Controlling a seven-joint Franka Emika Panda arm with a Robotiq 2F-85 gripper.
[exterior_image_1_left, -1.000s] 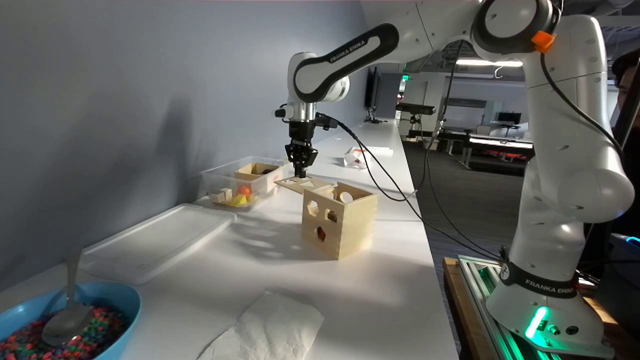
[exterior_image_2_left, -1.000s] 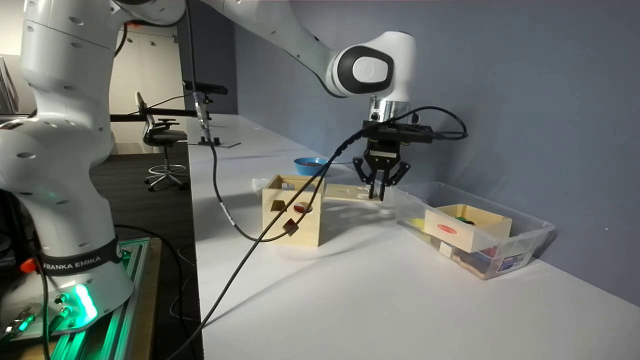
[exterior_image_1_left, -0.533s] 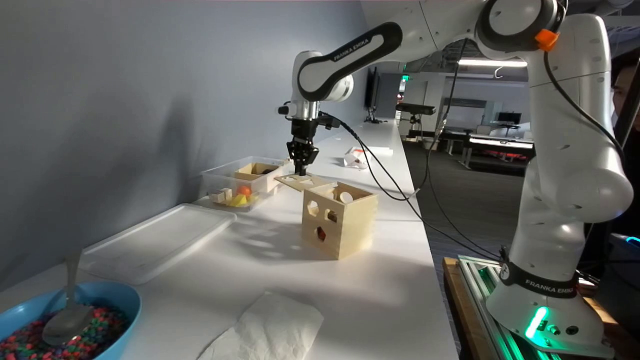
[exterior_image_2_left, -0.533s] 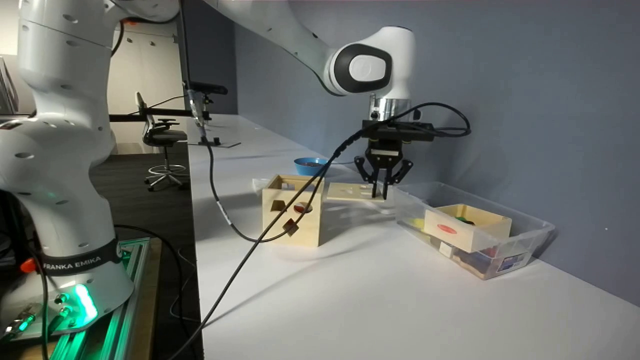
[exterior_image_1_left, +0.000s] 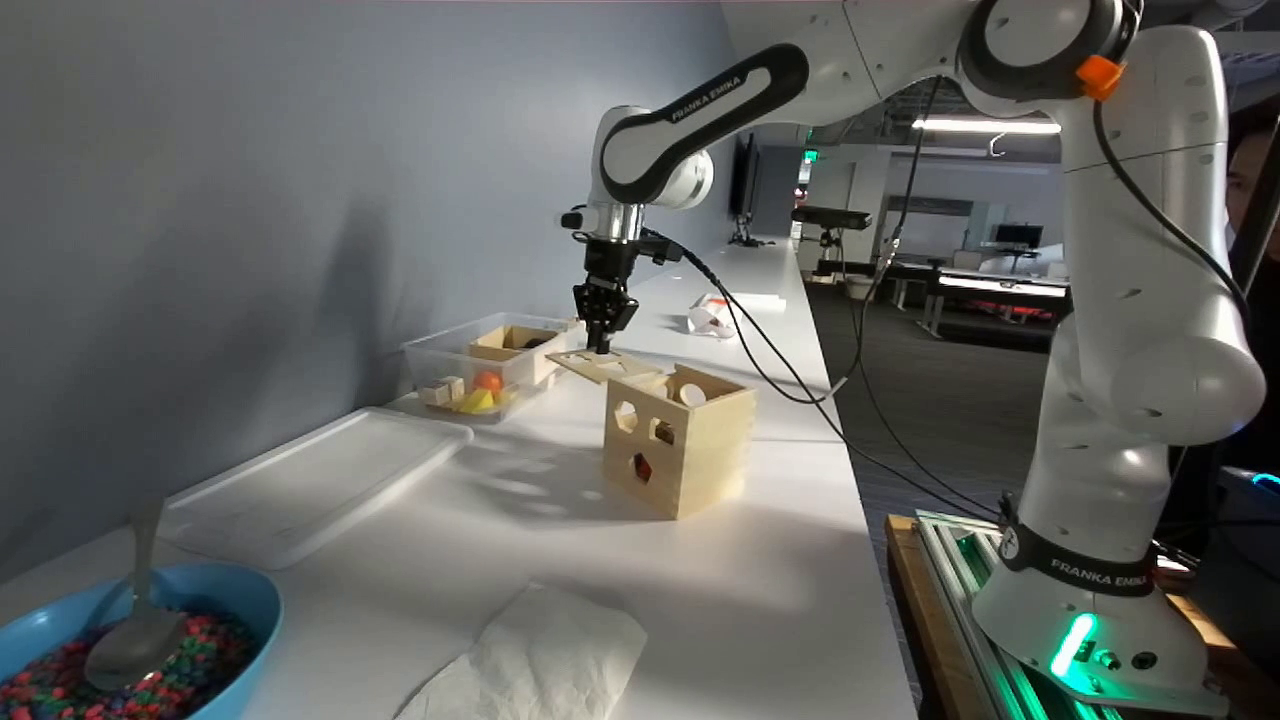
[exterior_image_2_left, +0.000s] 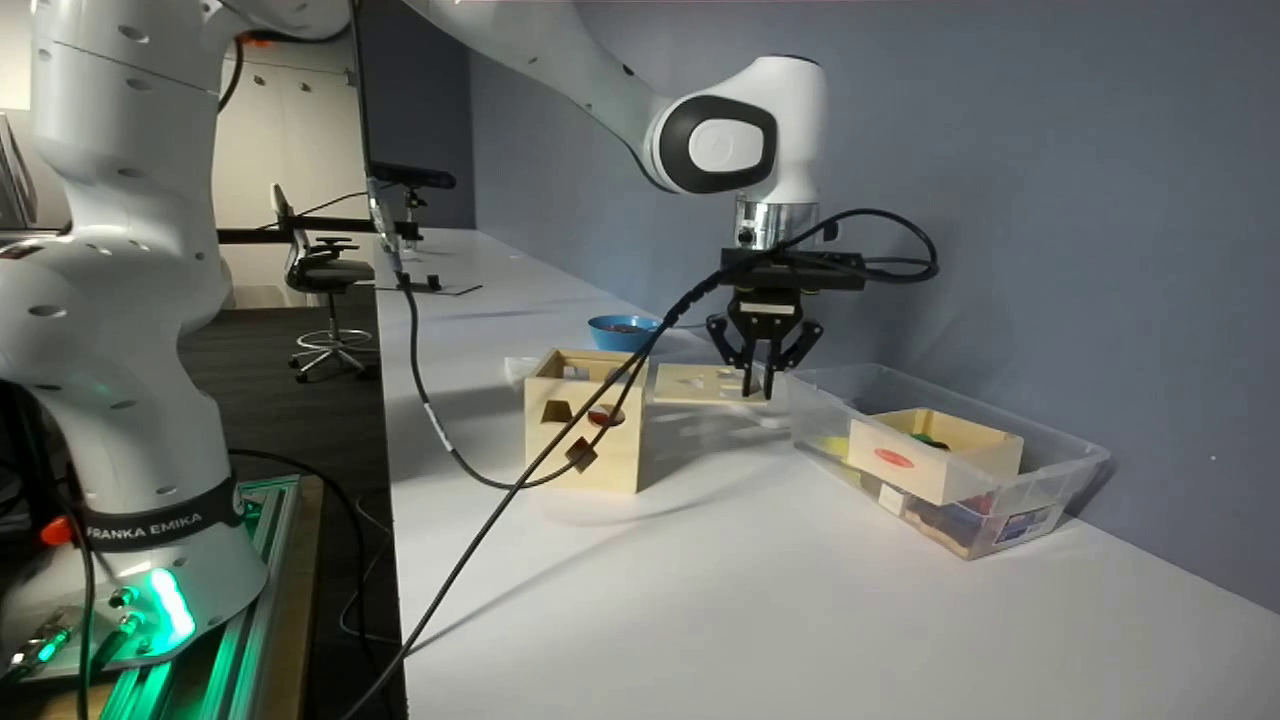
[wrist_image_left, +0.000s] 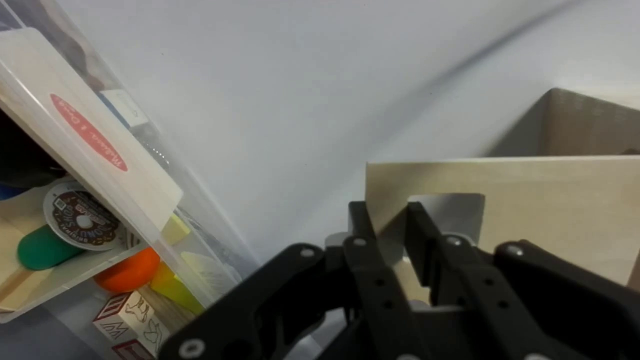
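Note:
My gripper (wrist_image_left: 385, 215) is shut on a thin wooden panel (wrist_image_left: 555, 200) with cut-out holes. One finger is outside the panel's end edge and the other goes through a square hole. The panel (exterior_image_2_left: 690, 383) is held about level, above the table, at roughly the height of the top of a wooden shape-sorter box (exterior_image_2_left: 615, 470). In an exterior view, the panel (exterior_image_1_left: 600, 368) extends from the gripper (exterior_image_1_left: 599, 346) to the back top edge of the open-topped box (exterior_image_1_left: 715, 450); whether they touch I cannot tell. The box (wrist_image_left: 585, 120) is partly hidden under the panel in the wrist view.
A clear plastic bin (exterior_image_2_left: 1060, 465) with a small wooden box, blocks and toys stands by the wall beside the gripper. A white lid (exterior_image_1_left: 320, 480), a blue bowl (exterior_image_1_left: 265, 600) with a spoon and a white cloth (exterior_image_1_left: 560, 650) lie on the table. A cable hangs before the box.
The arm has drawn back slightly toward its base, and the wrist has shifted a little. The panel has moved only slightly and stays in the gripper.

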